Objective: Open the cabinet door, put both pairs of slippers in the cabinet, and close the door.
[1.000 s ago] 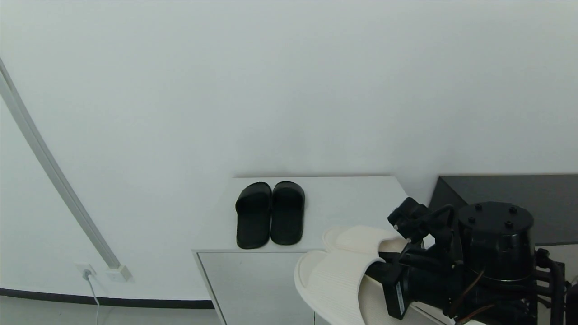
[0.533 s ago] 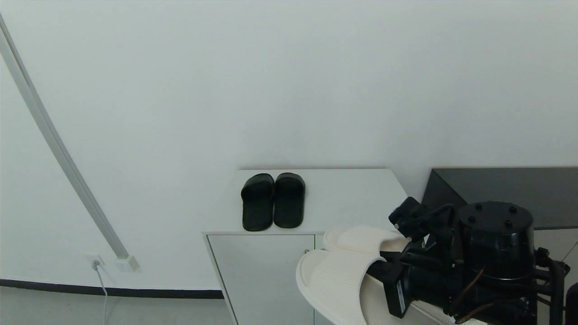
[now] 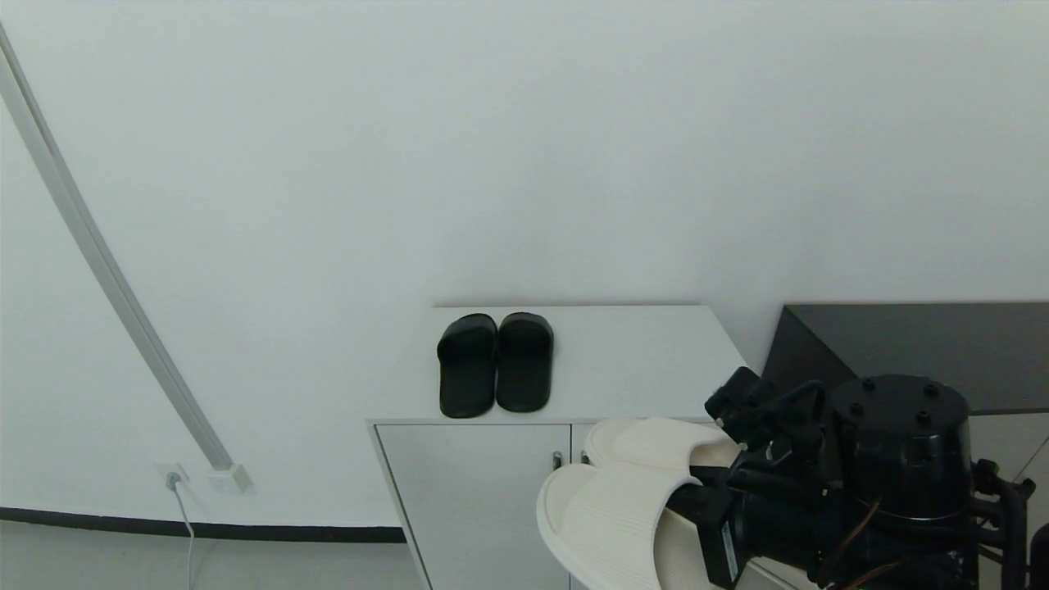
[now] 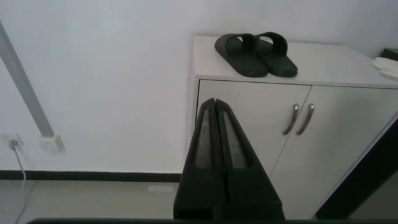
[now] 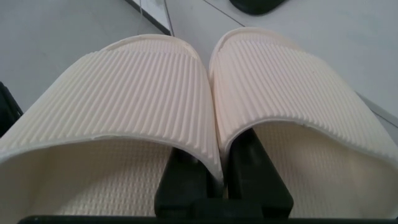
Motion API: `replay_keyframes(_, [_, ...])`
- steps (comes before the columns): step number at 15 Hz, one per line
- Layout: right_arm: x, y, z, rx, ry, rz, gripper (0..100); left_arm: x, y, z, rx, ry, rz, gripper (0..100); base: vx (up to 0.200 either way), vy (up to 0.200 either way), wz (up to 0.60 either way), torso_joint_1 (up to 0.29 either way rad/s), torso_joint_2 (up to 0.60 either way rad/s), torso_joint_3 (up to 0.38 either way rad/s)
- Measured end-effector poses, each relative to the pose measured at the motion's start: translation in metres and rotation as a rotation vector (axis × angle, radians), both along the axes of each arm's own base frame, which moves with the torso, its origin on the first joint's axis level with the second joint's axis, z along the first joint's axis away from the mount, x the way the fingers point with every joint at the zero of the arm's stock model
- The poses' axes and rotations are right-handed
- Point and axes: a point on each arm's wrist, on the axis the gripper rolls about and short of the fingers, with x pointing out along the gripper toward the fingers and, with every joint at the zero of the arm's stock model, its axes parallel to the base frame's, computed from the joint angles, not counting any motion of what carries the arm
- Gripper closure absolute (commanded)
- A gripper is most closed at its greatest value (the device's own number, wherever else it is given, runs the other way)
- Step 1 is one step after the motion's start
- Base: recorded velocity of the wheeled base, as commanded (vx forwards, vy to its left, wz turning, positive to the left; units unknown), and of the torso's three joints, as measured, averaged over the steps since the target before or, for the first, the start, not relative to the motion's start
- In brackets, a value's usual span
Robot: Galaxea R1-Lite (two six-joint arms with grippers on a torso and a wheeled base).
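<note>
The right gripper (image 5: 219,165) is pinching the white slippers (image 5: 149,81) between its fingers. The left gripper (image 4: 214,107), fingers pressing together, is facing the closed cabinet doors (image 4: 339,134), with the upright handles (image 4: 290,118) lying ahead of its fingertips.

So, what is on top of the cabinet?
A pair of black slippers lies side by side on the cabinet top. The white slippers in the right gripper hide its near right corner in the head view.

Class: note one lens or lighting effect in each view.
Head view: the straight wall conduit bows, lens distortion. Left wrist view: the cabinet doors are evenly lit, without glare. Right wrist view: the cream slippers shade the right gripper.
</note>
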Motion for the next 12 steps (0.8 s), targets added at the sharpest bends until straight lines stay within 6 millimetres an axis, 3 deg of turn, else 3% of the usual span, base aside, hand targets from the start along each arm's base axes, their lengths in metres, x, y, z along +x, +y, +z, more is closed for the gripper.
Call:
replay_keyframes(1, [-0.0002,0.0,-0.0002,0.0,0.0,0.001,100,0.0,0.0,0.0,0.0,0.0,-0.001,100,0.0,0.0,0.0,-0.139,0.33,0.188])
replay_keyframes(2, [-0.0003,-0.0001,-0.0004,-0.001,0.001,0.001,100,0.0,0.0,0.0,0.001,0.0,-0.002,0,0.0,0.0,0.0,-0.149,0.36,0.188])
replay_keyframes(12, [-0.0012,0.0003,-0.0017,-0.006,0.003,0.002,100,0.0,-0.0001,0.0,0.001,0.0,-0.003,0,0.0,0.0,0.0,-0.182,0.42,0.237])
